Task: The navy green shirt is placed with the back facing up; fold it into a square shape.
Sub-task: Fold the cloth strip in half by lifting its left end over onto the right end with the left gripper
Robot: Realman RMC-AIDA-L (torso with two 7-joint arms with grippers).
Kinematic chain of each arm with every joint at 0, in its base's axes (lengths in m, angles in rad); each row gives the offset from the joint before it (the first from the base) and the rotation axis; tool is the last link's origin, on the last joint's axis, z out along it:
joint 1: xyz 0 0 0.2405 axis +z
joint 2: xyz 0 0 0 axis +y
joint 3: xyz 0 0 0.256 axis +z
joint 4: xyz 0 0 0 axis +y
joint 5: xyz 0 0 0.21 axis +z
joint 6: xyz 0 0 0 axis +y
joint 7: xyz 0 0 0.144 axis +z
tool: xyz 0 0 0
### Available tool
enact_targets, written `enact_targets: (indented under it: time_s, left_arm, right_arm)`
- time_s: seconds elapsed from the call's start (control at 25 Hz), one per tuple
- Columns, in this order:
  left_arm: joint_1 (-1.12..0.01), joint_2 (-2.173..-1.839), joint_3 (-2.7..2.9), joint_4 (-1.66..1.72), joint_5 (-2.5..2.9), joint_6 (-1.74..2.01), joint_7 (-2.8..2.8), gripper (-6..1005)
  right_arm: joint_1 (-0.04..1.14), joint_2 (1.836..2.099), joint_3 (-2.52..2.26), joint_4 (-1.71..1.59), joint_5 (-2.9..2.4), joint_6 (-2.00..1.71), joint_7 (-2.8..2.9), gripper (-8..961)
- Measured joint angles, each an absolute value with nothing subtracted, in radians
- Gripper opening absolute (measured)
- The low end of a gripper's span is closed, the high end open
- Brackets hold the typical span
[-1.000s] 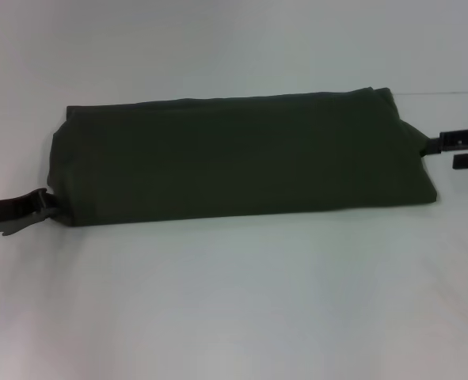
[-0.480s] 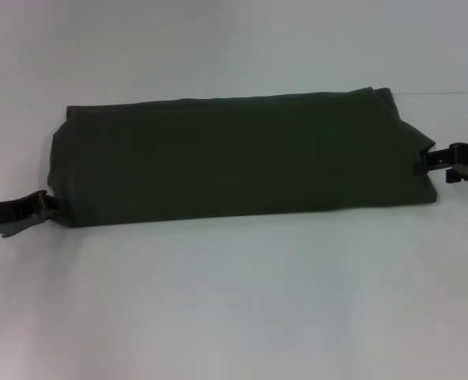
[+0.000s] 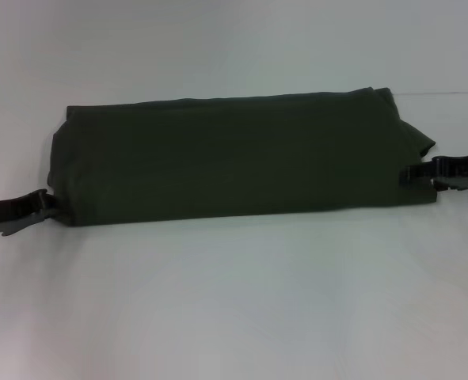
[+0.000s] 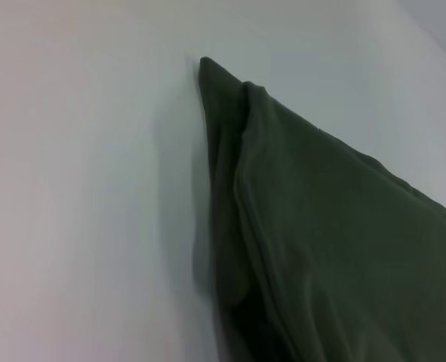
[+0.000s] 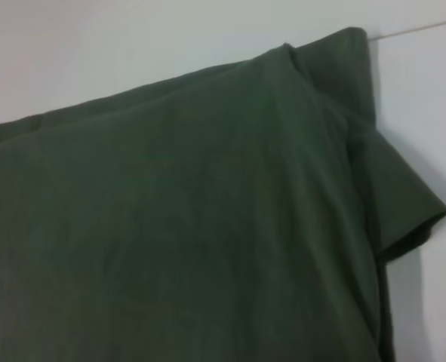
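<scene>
Olive shirt (image 3: 234,158) band, both grippers (image 3: 39,204) (image 3: 414,172) head-view only, grip states unclear.

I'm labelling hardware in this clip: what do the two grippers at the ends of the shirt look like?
Both are dark. The left gripper is a slim dark bar ending in grey angular fingers. The right gripper is black and blocky, with a small pale patch on its body. Neither shows any visible markings.

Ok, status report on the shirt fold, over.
Left gripper at shirt's left end. Right gripper at its right end. Navy green shirt lies as a long band. Nothing in the way.
</scene>
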State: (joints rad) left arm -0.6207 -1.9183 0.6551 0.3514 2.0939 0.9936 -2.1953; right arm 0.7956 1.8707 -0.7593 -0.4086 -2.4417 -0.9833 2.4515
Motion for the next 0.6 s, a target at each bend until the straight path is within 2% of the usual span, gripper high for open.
enact_targets:
  time_s: [0.56,0.6]
  left_arm:
    - [-0.620,-1.917,0.655,0.354,2.094,0.996,-2.198,11]
    - [-0.620,-1.917,0.654,0.354,2.094,0.996,-2.198,11]
  right_arm:
    - [0.801,1.899,-0.759,-0.398,-2.440,-0.945,2.429,778]
    - [0.801,1.899,-0.759,-0.398,-2.441,-0.944,2.429,754]
